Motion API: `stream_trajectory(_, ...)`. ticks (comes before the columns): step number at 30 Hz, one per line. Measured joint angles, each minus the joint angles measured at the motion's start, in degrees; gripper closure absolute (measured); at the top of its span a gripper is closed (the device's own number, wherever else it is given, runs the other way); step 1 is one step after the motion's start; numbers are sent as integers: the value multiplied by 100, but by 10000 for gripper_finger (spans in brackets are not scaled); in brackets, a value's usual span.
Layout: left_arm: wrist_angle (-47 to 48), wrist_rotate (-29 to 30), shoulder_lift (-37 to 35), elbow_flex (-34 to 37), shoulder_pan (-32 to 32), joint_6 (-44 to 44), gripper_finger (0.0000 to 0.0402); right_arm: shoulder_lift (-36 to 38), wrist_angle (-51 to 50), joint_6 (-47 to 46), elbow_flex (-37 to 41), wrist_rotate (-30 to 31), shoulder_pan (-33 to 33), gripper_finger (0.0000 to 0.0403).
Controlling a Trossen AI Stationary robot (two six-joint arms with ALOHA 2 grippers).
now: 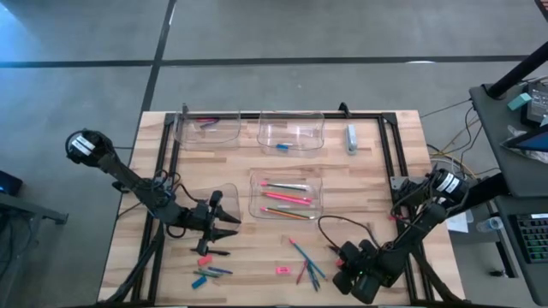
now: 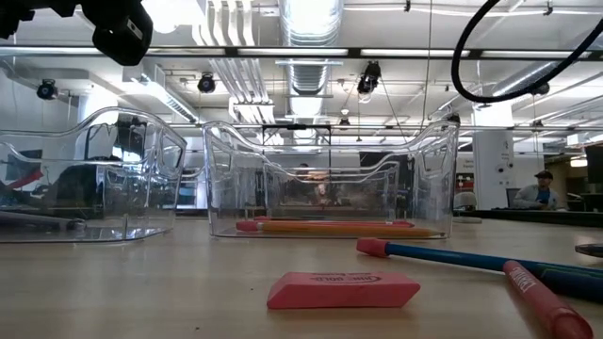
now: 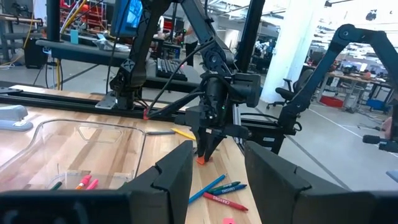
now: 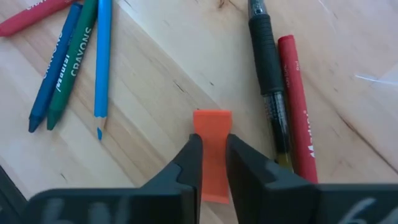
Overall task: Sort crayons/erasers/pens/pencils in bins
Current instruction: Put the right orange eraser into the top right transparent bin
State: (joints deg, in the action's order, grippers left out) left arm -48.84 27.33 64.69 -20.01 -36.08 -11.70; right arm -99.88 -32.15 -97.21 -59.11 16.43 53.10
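Note:
My right gripper [image 4: 211, 163] stands at the table's near right, pointing steeply down, shut on a small orange-red eraser [image 4: 212, 124]. Beside it lie blue and green crayons [image 4: 59, 68], a blue pencil [image 4: 102, 62], a black pen [image 4: 268, 81] and a red crayon [image 4: 298, 106]. My left gripper [image 3: 217, 180] hovers open and empty at the near left, beside a clear bin [image 1: 214, 202]. Pink and orange pencils [image 1: 287, 198] lie in the middle bin [image 1: 317, 184]. A pink eraser [image 2: 341, 290] lies flat on the table. My right gripper pinches the orange-red eraser between its two fingers, one on each long side [image 4: 198, 127]. The fingers come from above, slanting down, and lie along the block. The eraser's far end [image 4: 212, 117] sticks out past the fingertips, and the block lies on the table top.
Two more clear bins [image 1: 208, 128] [image 1: 291, 133] stand along the far edge, with a pale blue oblong item [image 1: 351, 137] to their right. More crayons and a red eraser [image 1: 204, 260] lie near the left gripper. A dark frame [image 1: 390, 145] borders the table.

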Motion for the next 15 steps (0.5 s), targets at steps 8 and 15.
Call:
stream_trajectory(8,2,-2,0,0,-1,-11,270,-21,-847,164,-619,-101,5,362)
stream_trajectory(15,2,-2,0,0,-1,-15,270,-21,-1143,339,-923,95,0,362)
